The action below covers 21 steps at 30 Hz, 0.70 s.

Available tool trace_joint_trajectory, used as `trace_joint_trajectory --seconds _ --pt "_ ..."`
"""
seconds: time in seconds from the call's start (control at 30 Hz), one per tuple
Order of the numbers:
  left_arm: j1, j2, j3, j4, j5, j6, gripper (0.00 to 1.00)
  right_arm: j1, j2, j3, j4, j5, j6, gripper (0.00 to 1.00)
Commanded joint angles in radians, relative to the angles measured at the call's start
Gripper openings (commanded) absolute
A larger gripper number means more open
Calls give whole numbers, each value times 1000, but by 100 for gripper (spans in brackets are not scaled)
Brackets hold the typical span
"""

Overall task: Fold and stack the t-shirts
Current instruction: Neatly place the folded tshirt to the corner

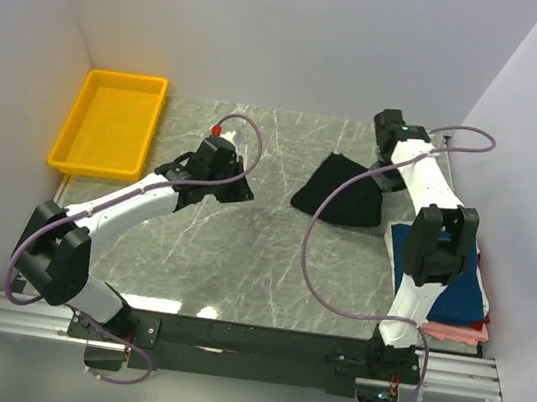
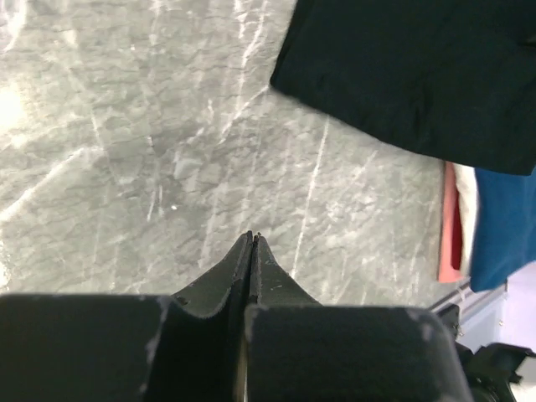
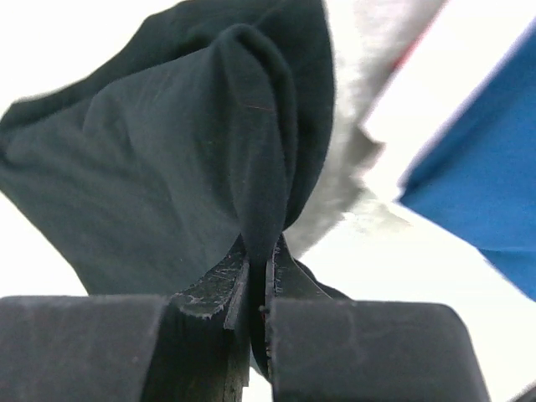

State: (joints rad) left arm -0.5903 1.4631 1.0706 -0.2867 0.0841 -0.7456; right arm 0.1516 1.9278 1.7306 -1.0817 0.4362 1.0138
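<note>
- Right wrist view: the right gripper point(image 3: 258, 261) is clamped on a pinched ridge of the large plain black short-sleeved t-shirt point(image 3: 159, 167). The cloth drapes away from the jaws in loose folds.
- From above, that shirt is folded into a compact piece, its held edge lifted off the grey marble-patterned bench point(image 1: 241, 248), right of middle. It sits just beside a stack at the right edge, with a folded navy blue t-shirt point(image 1: 462, 291) on top and a folded pink t-shirt point(image 1: 456, 332) showing beneath.
- The left gripper point(image 2: 253, 240) has its fingers pressed together on nothing, over bare bench, apart from the black cloth.
- Handling, as I judge it: the shirt is light, limp and not fragile. It will sag under its own weight and may creep out of a thin pinch.
- A single hold mid-cloth would likely only drag it into a heap.
- Better holds would be the hem corners or shoulder seams, one per gripper, so it can be spread flat.
</note>
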Motion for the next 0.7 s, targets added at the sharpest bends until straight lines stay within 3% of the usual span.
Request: trace_joint_trajectory --seconds 0.0,0.27,0.67 --pt "4 -17 60 -9 49 29 5 -66 -90 82 -158 47 80 0" --pt "4 -20 75 -6 89 23 5 -184 -124 188 -285 38 49 0" --pt "4 -7 95 -15 102 18 4 -308 -224 270 -320 15 -43 0"
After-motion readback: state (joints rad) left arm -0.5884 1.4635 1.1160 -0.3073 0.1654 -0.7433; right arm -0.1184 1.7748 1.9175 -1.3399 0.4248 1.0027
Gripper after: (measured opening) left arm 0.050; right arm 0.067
